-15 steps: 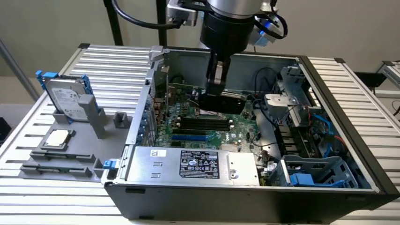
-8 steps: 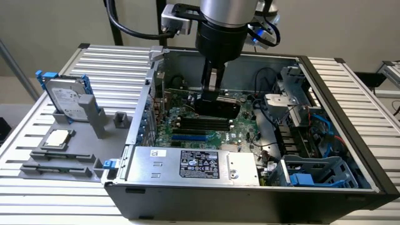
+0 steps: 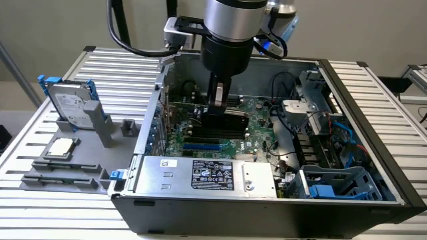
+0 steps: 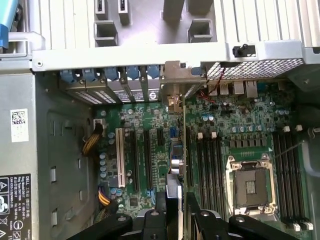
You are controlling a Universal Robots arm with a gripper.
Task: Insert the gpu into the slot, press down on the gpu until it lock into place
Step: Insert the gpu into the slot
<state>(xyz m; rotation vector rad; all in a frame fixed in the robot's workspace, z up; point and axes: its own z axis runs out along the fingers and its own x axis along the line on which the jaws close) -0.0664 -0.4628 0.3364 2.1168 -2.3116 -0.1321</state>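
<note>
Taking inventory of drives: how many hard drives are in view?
1. The hard drive, in a blue frame, stands upright on the gray fixture outside the computer case, at the exterior view's left. More may sit hidden inside the case.

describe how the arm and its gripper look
The arm has a silver-grey cylindrical wrist section above a black cylindrical body, with blue trim, a grey boxy mount and looping black cables beside it. The gripper is narrow and black, with bolted black links.
</note>
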